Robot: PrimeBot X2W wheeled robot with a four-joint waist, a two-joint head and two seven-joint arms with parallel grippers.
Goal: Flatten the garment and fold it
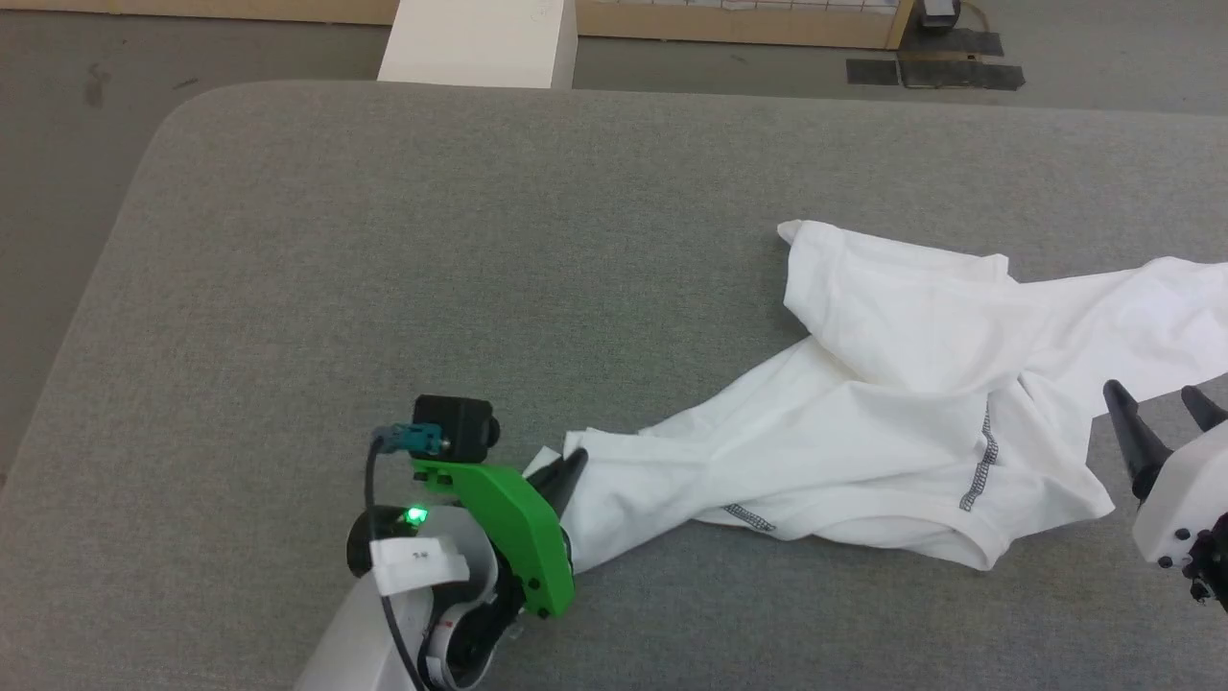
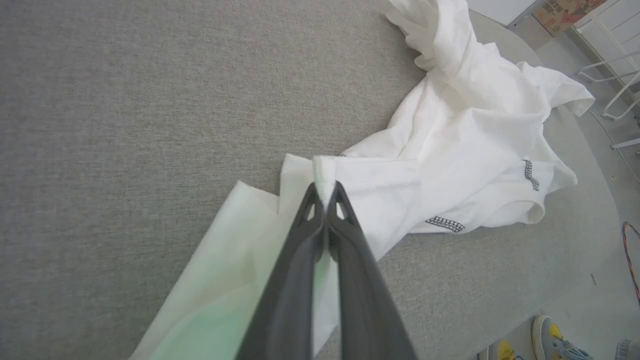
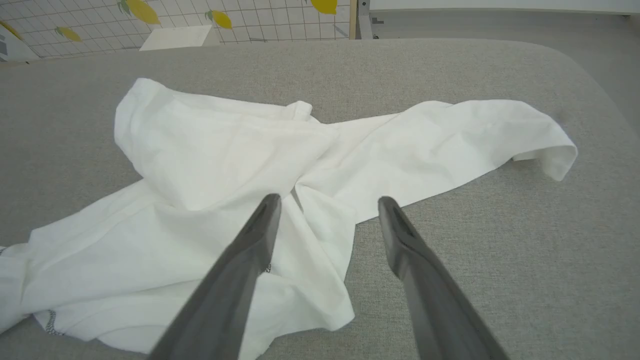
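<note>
The garment (image 1: 902, 384) is a white T-shirt lying crumpled on the grey table (image 1: 384, 250), stretched from the lower middle to the right edge, with dark zigzag stitching showing. My left gripper (image 1: 568, 467) is shut on its near-left corner; in the left wrist view the left gripper (image 2: 325, 192) has a small fold of the garment (image 2: 465, 135) pinched between its tips. My right gripper (image 1: 1156, 408) stands open at the lower right, well above the table by the cloth's right part. In the right wrist view the right gripper (image 3: 327, 205) hovers open over the garment (image 3: 240, 165), holding nothing.
A rigid white box (image 1: 480, 43) stands beyond the table's far edge. The table's rounded left corner (image 1: 182, 115) drops to grey floor. A person's shoes (image 2: 555, 342) show on the floor past the table edge. A wire grid wall (image 3: 150, 20) stands behind.
</note>
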